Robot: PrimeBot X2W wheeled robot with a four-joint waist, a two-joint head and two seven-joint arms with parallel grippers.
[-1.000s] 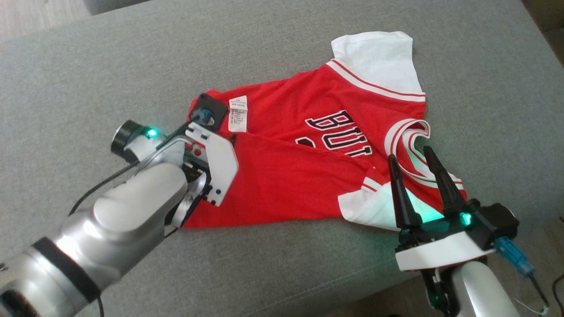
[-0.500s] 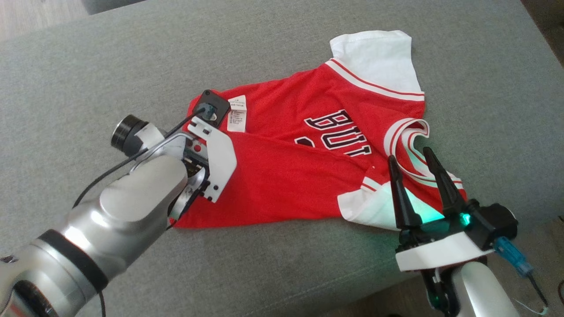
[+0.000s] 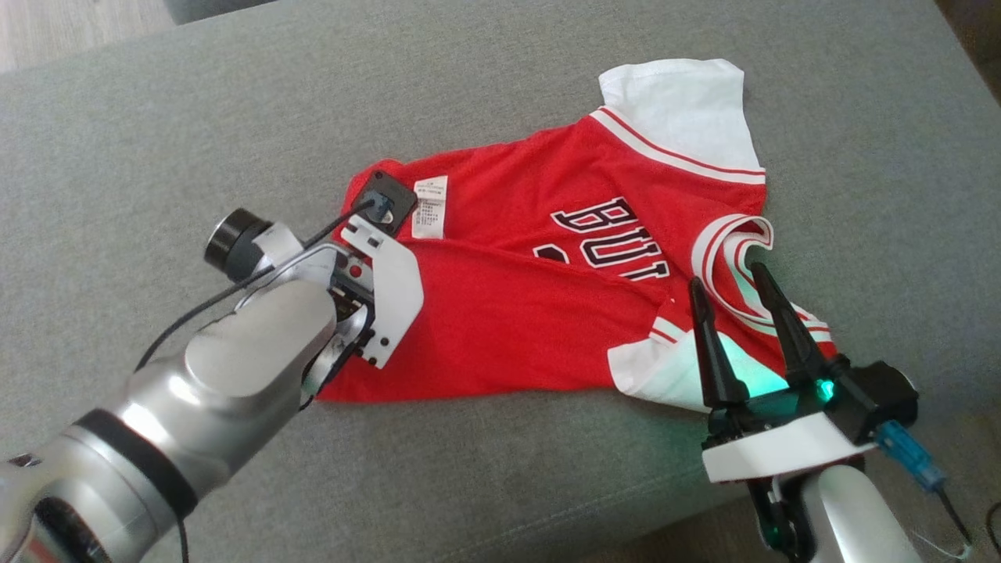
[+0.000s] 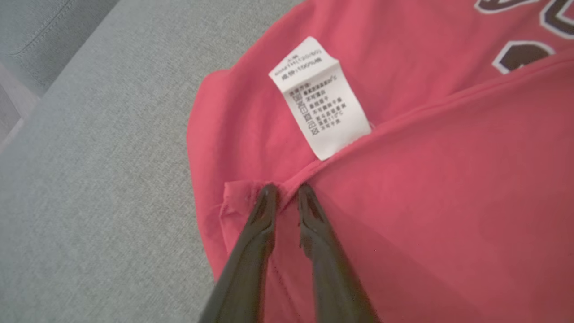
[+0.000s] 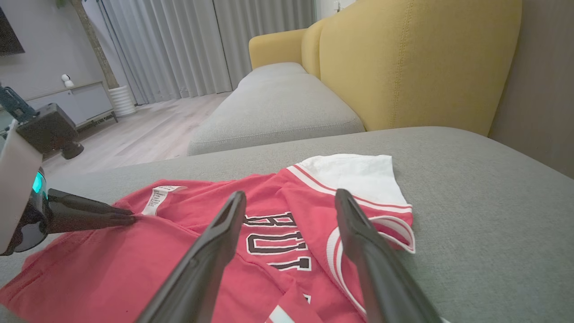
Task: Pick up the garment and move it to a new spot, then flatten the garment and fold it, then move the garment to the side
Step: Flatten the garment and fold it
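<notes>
You had the red jersey (image 3: 508, 328) lying rumpled in the middle of the grey cushion (image 3: 156, 117). Its lower half was folded over the lettered chest, and one white sleeve (image 3: 680, 102) lay out at 1 o'clock. Your left tool (image 4: 286, 193) sat at the jersey's 9 o'clock end, its fingers drawn close with a ridge of hem nipped between the tips, just beside the care label (image 4: 320, 101). From the wrist view I could not tell whether one layer or both were caught. Your right tool (image 3: 726, 277) hung spread wide above the striped neckline (image 3: 731, 242) at 4 o'clock, holding nothing.

I judged this to be the grasp for the pick-up. To do it well you needed the pinch firm before any lift, since a thin knit hem probably slips easily from narrow tips. A short test lift would have shown which layers came. The right tool needed its own hold near the neckline, so the cloth would rise taut between both tools and not drag by one corner.

The front edge (image 3: 594, 508) of the cushion ran along 6 o'clock, near the lower sleeve (image 3: 665, 375). A carry that way risked the cloth sliding off. Bare cushion lay open from 9 round to 12 o'clock, with wooden floor (image 3: 47, 31) beyond at 11.
</notes>
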